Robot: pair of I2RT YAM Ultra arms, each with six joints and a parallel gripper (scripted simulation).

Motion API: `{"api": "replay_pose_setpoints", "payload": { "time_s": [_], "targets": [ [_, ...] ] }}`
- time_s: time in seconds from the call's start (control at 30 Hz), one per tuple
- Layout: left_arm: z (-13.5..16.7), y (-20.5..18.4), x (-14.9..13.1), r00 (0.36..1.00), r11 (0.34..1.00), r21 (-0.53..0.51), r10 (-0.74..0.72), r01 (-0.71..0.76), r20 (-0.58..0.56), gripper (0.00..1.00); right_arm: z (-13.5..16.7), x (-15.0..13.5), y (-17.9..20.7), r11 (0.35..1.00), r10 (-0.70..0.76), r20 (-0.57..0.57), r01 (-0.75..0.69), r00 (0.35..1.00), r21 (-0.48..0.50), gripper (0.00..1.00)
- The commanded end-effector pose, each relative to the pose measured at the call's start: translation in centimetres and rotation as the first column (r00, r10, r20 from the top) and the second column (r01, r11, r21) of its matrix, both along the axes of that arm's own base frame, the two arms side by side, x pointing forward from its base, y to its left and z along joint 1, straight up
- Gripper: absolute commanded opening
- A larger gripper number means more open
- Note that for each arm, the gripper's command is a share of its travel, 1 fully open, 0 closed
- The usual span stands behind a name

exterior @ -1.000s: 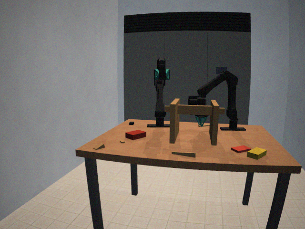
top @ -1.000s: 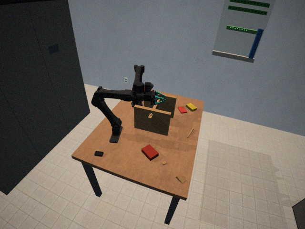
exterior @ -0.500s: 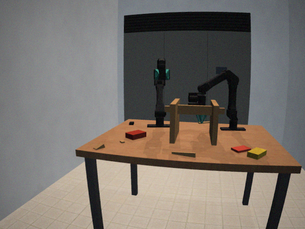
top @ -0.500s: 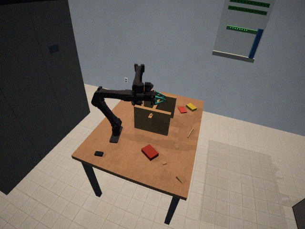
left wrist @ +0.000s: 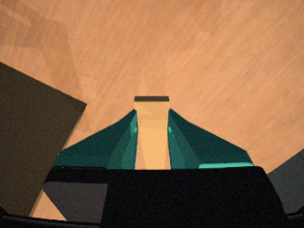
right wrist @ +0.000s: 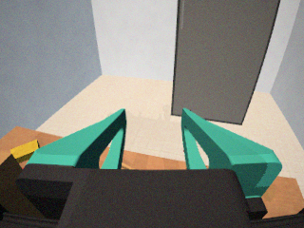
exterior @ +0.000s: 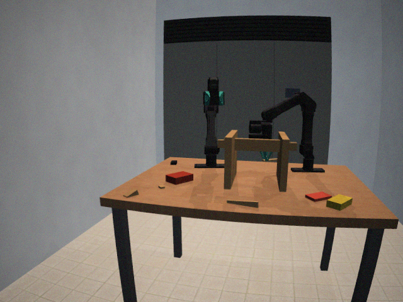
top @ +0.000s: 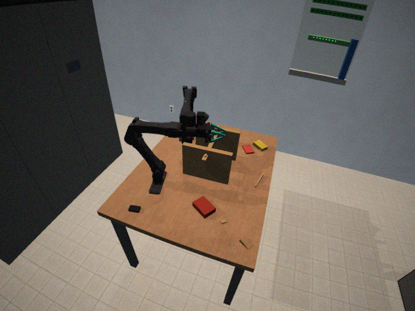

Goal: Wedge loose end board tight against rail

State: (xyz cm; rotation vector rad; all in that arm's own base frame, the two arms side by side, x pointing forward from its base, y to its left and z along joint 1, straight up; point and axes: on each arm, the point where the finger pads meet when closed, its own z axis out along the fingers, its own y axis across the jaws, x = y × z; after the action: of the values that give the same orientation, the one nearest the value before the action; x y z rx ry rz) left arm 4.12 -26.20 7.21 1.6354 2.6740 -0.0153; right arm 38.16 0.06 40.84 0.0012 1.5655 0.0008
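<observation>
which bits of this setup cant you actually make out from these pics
- Near end of the wedge in the left gripper: the gripper body covers it in the left wrist view.
- Whether the loose board sits tight on the rail: too small in the exterior view.
- Left gripper's fingers, top view: hidden behind the arms.
- Grain on the small wooden piece: too small in the top view.

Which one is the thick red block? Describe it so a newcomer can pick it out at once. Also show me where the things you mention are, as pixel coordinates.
Find the wooden table (top: 157, 214) (exterior: 146, 198), then the two upright boards joined by a rail. The thick red block (top: 203, 207) (exterior: 179, 177) lies off the side opposite the yellow block (top: 260, 145) (exterior: 339, 201). It's thicker than the other red piece (top: 248, 148) (exterior: 318, 196), which lies beside the yellow block.
</observation>
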Motion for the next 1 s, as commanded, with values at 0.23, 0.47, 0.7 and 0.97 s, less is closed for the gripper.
{"api": "replay_pose_setpoints", "payload": {
  "time_s": [0.23,0.47,0.7,0.97],
  "targets": [
    [0.8,5.0,-2.6,1.0,1.0,0.006,0.026,-0.026,0.006,0.02,2.3,-0.4,0.0,1.0,-0.004,0.052,0.004,0.999,-0.004,0.45],
    [4.1,4.4,-2.8,0.999,0.977,-0.214,0.028,-0.02,0.033,0.02,2.3,-0.4,0.0,1.0,-0.004,0.052,0.004,0.999,-0.004,0.45],
    [10.5,3.6,-2.9,0.998,0.849,-0.527,0.055,-0.027,0.038,0.02,2.3,-0.4,0.0,1.0,-0.004,0.052,0.004,0.999,-0.004,0.45],
    [16.5,4.5,-1.7,0.995,0.704,-0.71,0.079,-0.006,0.069,0.02,2.3,-0.4,0.0,1.0,-0.004,0.052,0.004,0.999,-0.004,0.45]
  ]
}}
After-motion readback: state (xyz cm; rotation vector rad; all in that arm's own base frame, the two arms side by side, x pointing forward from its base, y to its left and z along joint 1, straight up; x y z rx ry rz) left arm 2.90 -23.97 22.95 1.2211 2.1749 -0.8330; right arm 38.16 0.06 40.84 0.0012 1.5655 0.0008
